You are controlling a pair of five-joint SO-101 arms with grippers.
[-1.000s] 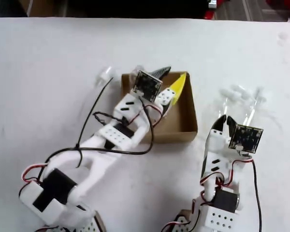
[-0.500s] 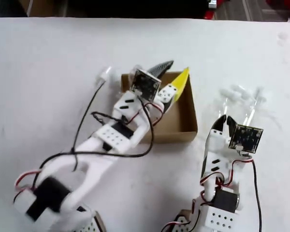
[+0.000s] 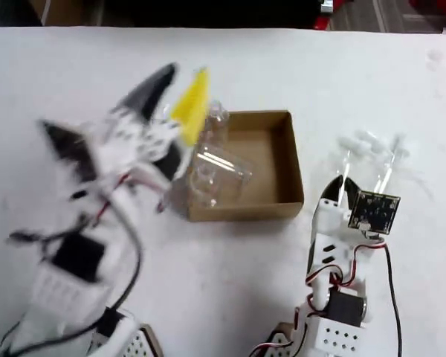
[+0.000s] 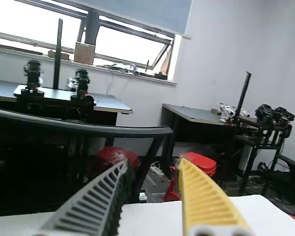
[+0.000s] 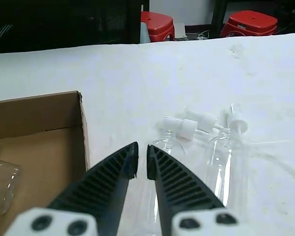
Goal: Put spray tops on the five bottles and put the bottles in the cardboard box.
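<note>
Now left pincer (image 3: pixel 187 71) out of cardboard box (image 3: pixel 296 167)

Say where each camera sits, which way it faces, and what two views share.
High view: fixed above, looking down on table, cardboard box and both arms.
Left wrist view: on the raised left arm, facing the room; grey and yellow fingers show.
Right wrist view: low over the table, facing loose bottles; black fingers show.
Shared: high and right wrist views both show box and bottles.
</note>
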